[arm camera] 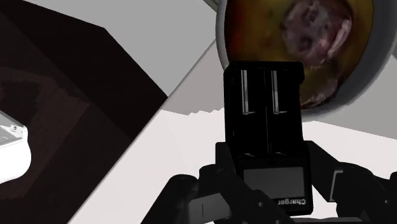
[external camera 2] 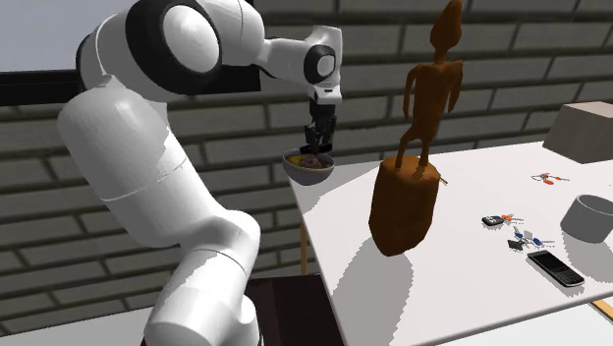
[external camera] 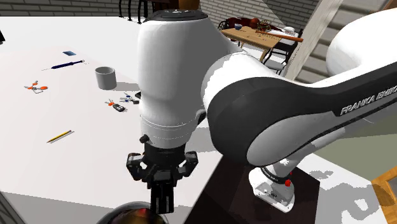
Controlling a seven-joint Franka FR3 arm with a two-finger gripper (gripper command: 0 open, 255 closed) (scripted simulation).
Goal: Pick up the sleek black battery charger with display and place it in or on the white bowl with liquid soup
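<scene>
End effector (arm camera: 267, 167) is clamping the black battery charger (arm camera: 264, 108) between its two fingers, and I am seeing this most plainly through the wrist view. The charger is sticking lengthwise out of the grip, with its two slots facing the camera and its pale display panel sitting low by the fingers. Beyond the charger's far end the pale bowl (external camera 2: 308, 171) is sitting with brown soup (arm camera: 261, 32) and a purplish lump in it. The charger's tip is overlapping the bowl's rim on the end effector's side; I am not able to tell whether it is touching the soup. In the second exterior view the arm is reaching over and pointing the end effector straight down, just above the bowl. The bowl is resting at a corner of the white table (external camera 2: 442, 285), close to the dark stand (arm camera: 76, 95). Farther along the table a brown wooden figure (external camera 2: 405, 201) is standing upright. Well apart from the bowl, a grey cup (external camera 2: 593, 218), a bunch of keys (external camera 2: 511, 234) and a dark handset (external camera 2: 556, 267) are lying. In the shoulder view a yellow pencil (external camera: 60, 135) is lying on the table too.
</scene>
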